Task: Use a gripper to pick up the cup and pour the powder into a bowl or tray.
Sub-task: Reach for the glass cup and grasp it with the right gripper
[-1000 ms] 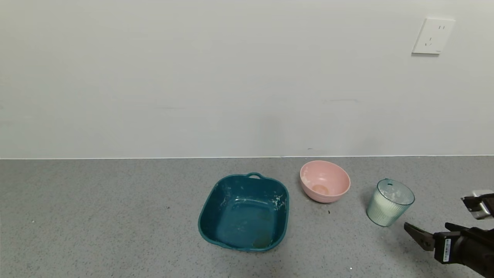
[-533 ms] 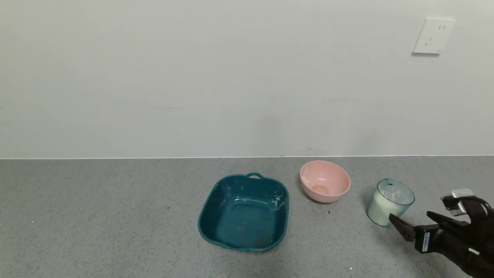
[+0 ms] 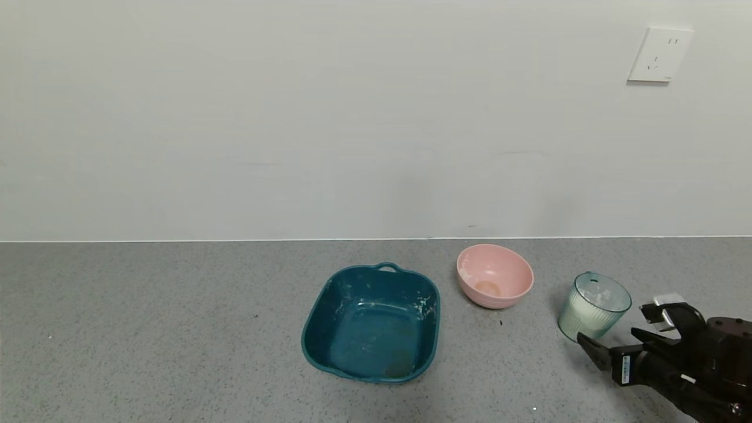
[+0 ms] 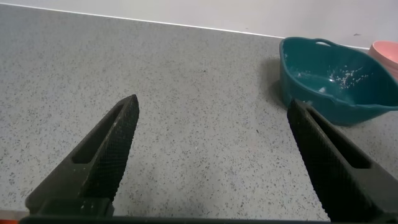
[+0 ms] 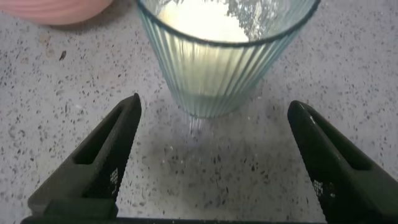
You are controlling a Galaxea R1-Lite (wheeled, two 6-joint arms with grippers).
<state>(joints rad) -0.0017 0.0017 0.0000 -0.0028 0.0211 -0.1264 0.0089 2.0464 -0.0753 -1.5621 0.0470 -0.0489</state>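
Note:
The ribbed pale blue-green cup (image 3: 592, 314) stands upright on the grey counter at the right, with white powder (image 3: 600, 298) inside. My right gripper (image 3: 608, 336) is open, low over the counter just in front of the cup, one finger to each side of its base and apart from it. In the right wrist view the cup (image 5: 217, 62) and its powder (image 5: 202, 22) sit just beyond the open gripper (image 5: 212, 109). The pink bowl (image 3: 490, 301) stands left of the cup. My left gripper (image 4: 212, 102) is open and empty over bare counter, out of the head view.
A dark teal square tray (image 3: 436, 296) with powder smears stands left of the pink bowl; it also shows in the left wrist view (image 4: 336, 93). A wall with a white socket (image 3: 659, 54) rises behind the counter.
My right gripper has moved left and forward across the counter, closing in on the cup's base. Its fingers stay open. The cup, bowl and tray have not moved.

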